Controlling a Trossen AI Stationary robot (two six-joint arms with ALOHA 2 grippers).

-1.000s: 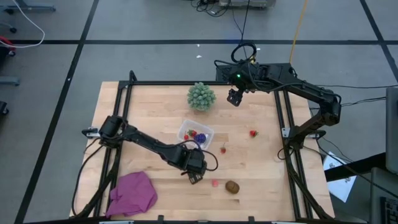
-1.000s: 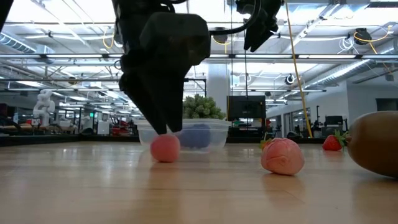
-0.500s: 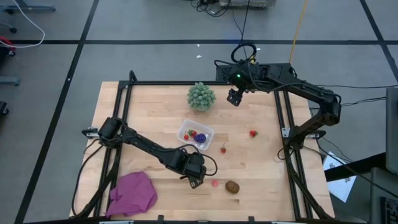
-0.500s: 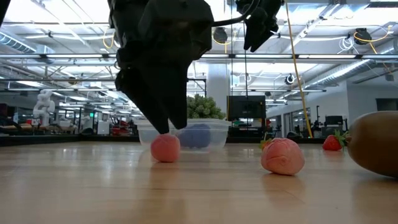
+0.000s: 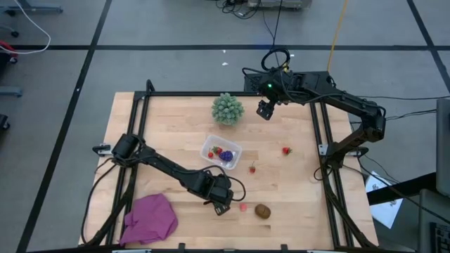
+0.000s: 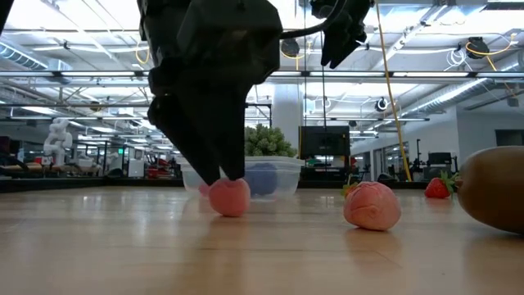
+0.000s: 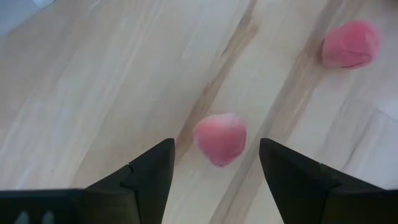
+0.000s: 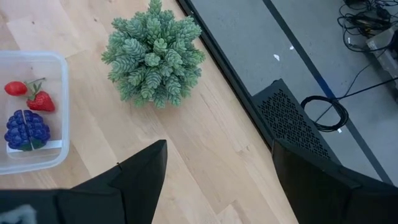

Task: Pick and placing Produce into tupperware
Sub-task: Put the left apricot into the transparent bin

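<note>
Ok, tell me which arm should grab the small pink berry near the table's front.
Left. Its open tool already straddles the small pink berry; the right tool hangs far off by the green spiky ball.

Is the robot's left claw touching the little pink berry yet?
Apart. In the left wrist view, the pink berry sits between the left end effector's open fingers, with bare wood showing on both sides.

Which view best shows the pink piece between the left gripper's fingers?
The left wrist view: the pink piece lies on the wood between the open left gripper fingers, untouched. The low view shows it under the gripper, its upper edge hidden. In the high view it shows beside the gripper; the right wrist view misses it.
</note>
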